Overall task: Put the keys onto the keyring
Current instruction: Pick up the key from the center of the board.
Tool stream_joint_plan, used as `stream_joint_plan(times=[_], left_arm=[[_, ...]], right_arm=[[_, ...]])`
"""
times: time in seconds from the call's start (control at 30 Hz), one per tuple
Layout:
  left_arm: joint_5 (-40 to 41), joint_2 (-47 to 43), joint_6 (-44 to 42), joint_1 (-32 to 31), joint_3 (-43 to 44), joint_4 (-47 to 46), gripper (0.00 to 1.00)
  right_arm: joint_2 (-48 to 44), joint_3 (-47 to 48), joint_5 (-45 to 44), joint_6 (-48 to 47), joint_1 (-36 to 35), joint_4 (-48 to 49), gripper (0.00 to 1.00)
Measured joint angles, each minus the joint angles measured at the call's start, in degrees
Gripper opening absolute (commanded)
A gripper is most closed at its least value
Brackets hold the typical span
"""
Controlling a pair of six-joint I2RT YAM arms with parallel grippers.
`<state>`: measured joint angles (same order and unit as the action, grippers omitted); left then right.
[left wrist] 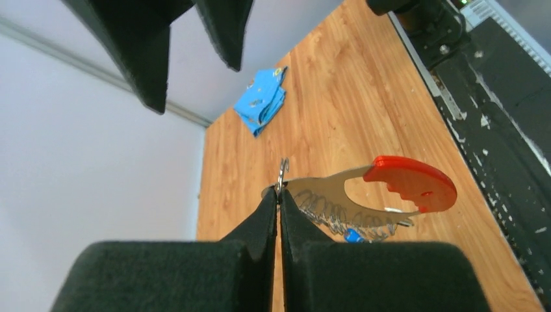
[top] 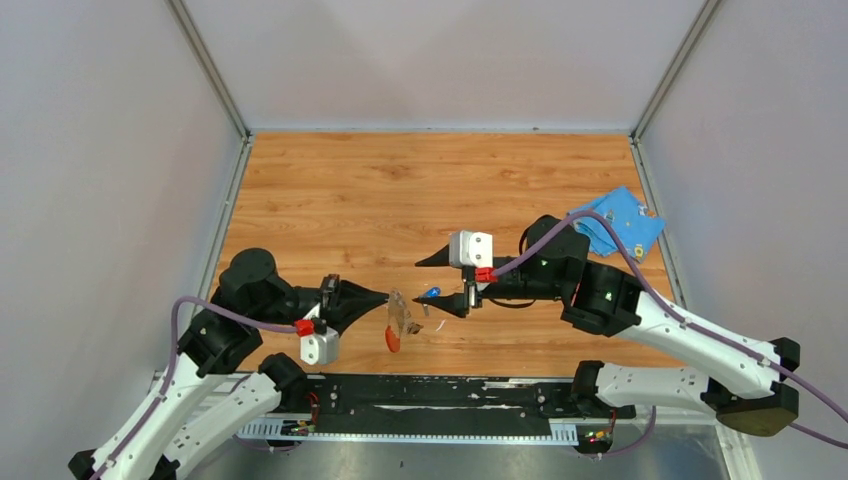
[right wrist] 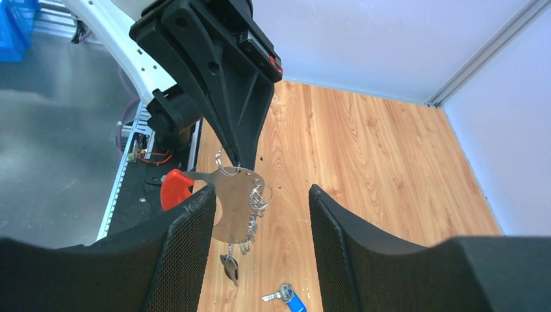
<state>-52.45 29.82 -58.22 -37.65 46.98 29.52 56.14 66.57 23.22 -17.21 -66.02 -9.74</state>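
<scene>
The keyring, a silvery plate with a red end and several small rings, hangs above the table. My left gripper is shut on its top ring, which the left wrist view shows pinched at the tips. A dark-headed key dangles from one of the small rings under the keyring plate. The blue-headed key lies loose on the wood, also visible from above. My right gripper stands open just right of the keyring, nothing between its fingers.
A crumpled blue cloth lies at the right edge of the wooden table. Grey walls close in three sides. A black rail with the arm bases runs along the near edge.
</scene>
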Motion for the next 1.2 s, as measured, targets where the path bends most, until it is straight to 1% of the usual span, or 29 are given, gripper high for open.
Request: stream_joint_plan(times=[0.07,0.13,0.23,0.33,0.47,0.5,0.53,0.57,0.6,0.63,0.7,0.8,0.83,0.87,0.97,1.0,1.1,1.2], left_arm=[[1.79,0.07,6.01,0.0,-0.17,-2.21,0.0],[4.68,0.17,13.79,0.0,-0.2,-4.5,0.0],[9.33,-0.04,24.72,0.0,-1.14,-7.15,0.0],[13.99,-0.94,34.01,0.0,-3.56,-8.17,0.0],[17.57,-2.16,42.47,0.0,-4.68,-7.78,0.0],[18.29,-2.45,43.87,0.0,-4.68,-7.76,0.0],[18.99,-2.78,44.94,0.0,-4.68,-7.69,0.0],[19.8,-3.17,45.94,0.02,-4.68,-7.58,0.0],[20.52,-3.54,46.62,0.0,-4.68,-7.48,0.0],[21.33,-4.04,47.36,0.0,-4.68,-7.3,0.0],[22.45,-5.05,48.22,0.0,-4.68,-6.97,0.0],[23.39,-6.49,48.48,0.0,-4.68,-6.14,0.0],[23.58,-6.86,48.35,0.0,-4.66,-5.6,0.0],[23.76,-7.08,48.13,0.0,-4.66,-4.98,0.0],[24.0,-7.08,47.58,0.0,-4.26,-2.34,0.0],[23.96,-7.04,47.39,0.0,-4.15,-1.53,0.0],[23.65,-6.91,47.01,0.0,-3.63,0.59,0.0],[23.47,-6.84,46.8,0.0,-3.34,1.92,0.0]], right_arm=[[0.0,-0.13,-1.07,0.85,0.0,0.35,0.57],[0.02,-0.61,-3.43,2.91,0.35,0.92,0.57],[0.57,-1.95,-5.9,7.3,2.89,1.07,0.61],[0.74,-6.73,-7.89,12.81,8.24,2.1,0.61],[0.76,-14.84,-10.21,18.25,11.96,2.47,0.61],[0.87,-16.61,-10.75,19.52,12.46,2.45,0.63],[1.07,-18.27,-11.15,20.85,12.85,2.49,0.8],[1.29,-19.65,-11.69,22.23,13.11,2.64,0.94],[1.44,-20.98,-12.35,23.76,13.31,2.99,0.98],[1.49,-22.62,-13.22,25.14,13.4,3.98,1.0],[1.73,-25.4,-15.06,28.28,13.46,5.33,1.0],[4.2,-27.45,-17.62,31.95,13.66,6.45,0.99],[5.95,-27.67,-17.88,32.72,13.75,6.95,0.97],[8.07,-27.67,-17.86,33.09,13.84,7.34,0.91],[16.79,-25.77,-17.25,33.16,13.97,6.78,0.69],[19.65,-24.61,-17.25,33.05,13.97,6.36,0.64],[27.43,-21.03,-17.18,32.54,13.88,5.68,0.59],[29.99,-19.96,-16.48,31.93,13.81,7.48,0.53]])
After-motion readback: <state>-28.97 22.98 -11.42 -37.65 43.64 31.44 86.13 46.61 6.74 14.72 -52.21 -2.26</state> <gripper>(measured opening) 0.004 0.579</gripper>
